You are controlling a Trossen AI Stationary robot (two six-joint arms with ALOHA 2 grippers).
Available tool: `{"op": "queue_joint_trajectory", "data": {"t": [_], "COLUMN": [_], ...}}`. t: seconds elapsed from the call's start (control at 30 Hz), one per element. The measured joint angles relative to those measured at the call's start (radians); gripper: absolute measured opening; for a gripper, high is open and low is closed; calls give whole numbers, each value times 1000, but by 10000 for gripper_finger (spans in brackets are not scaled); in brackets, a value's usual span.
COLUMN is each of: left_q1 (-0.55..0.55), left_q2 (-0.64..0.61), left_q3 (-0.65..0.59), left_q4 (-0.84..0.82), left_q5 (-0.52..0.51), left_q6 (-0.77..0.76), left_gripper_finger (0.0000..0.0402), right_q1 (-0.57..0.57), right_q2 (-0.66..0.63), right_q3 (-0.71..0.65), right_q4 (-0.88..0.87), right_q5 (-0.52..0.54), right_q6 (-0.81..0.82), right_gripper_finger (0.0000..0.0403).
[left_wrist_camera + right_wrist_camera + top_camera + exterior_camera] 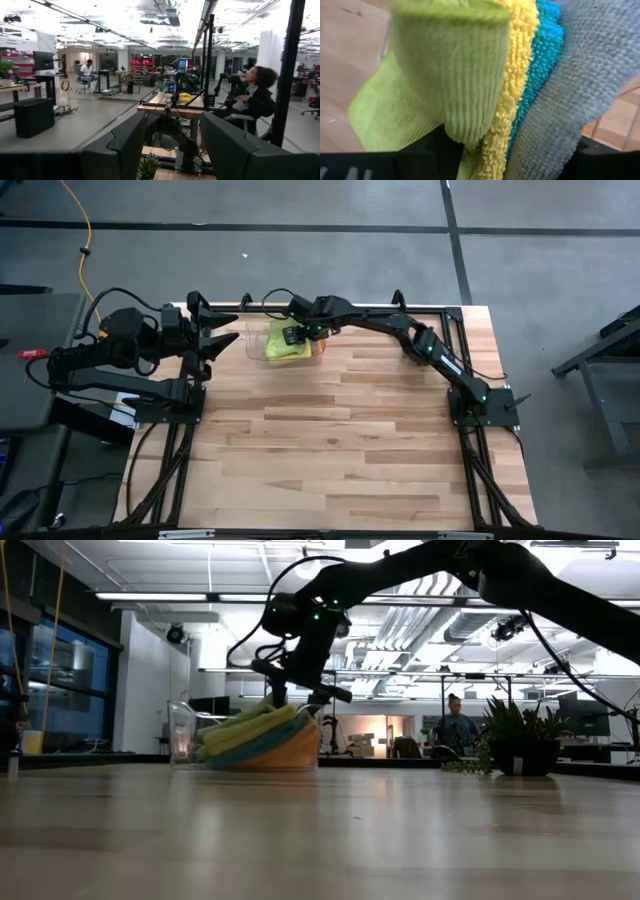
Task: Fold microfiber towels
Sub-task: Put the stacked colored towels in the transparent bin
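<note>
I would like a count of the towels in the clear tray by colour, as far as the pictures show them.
Lime green towel: 1
Yellow towel: 1
Teal towel: 1
Grey towel: 1
Orange towel: 1
Total: 5 towels, all stacked in the clear tray.

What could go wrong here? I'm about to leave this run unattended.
The right gripper is down in the stacked towels: the lime green towel lies tight against yellow, teal and grey, so several might lift together. The clear tray might be dragged. The left gripper waits at the table's edge.
</note>
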Motion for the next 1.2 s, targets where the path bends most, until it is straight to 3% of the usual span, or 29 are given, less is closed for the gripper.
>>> {"op": "queue_joint_trajectory", "data": {"t": [1.2], "left_q1": [0], "left_q2": [2], "left_q3": [0], "left_q4": [-73], "left_q5": [-67], "left_q6": [0], "left_gripper_finger": [181], "right_q1": [-10], "right_q2": [-65], "right_q3": [0], "right_q4": [-291], "right_q5": [208], "right_q6": [-39], "right_gripper_finger": [206]}}
